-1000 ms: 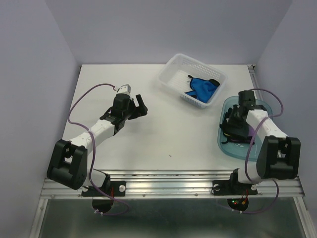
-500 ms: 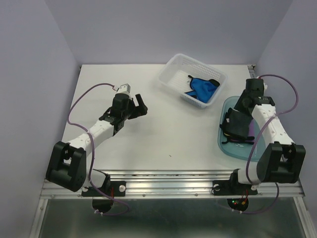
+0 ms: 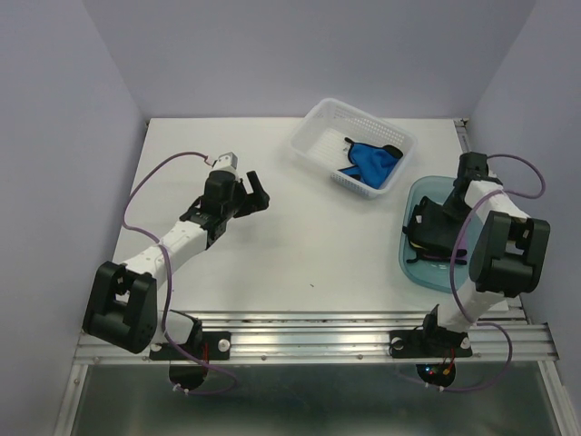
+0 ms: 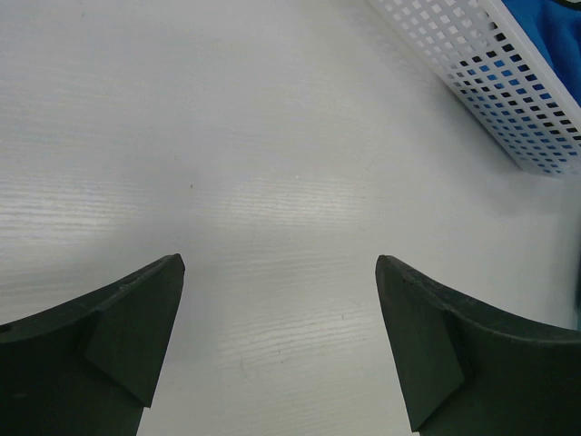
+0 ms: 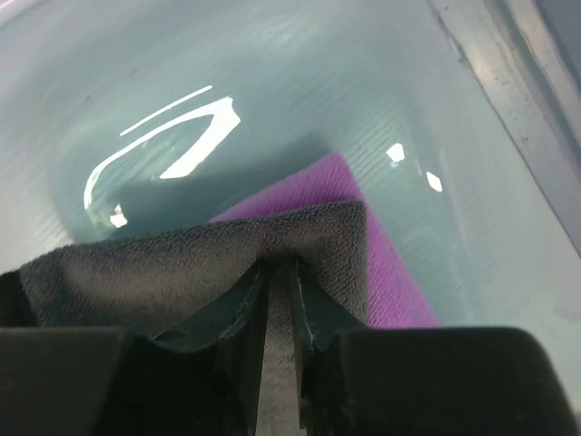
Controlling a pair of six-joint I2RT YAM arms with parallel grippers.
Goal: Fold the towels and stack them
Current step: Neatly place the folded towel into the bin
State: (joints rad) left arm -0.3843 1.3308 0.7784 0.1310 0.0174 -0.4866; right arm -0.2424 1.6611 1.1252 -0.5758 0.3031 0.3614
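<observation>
Pinching black towel (image 5: 182, 259) over half-hidden purple towel (image 5: 386, 263), right claw (image 5: 277, 272) nearly closed; left claw (image 4: 281, 272) gapes empty

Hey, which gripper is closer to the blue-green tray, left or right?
Right. The right gripper is down inside the tray, pinching the black towel at its edge. The left gripper hangs open over the table, far across, left of the white basket.

text: none readable | labels: none | brands: none | numbers: none | signs: none
</observation>
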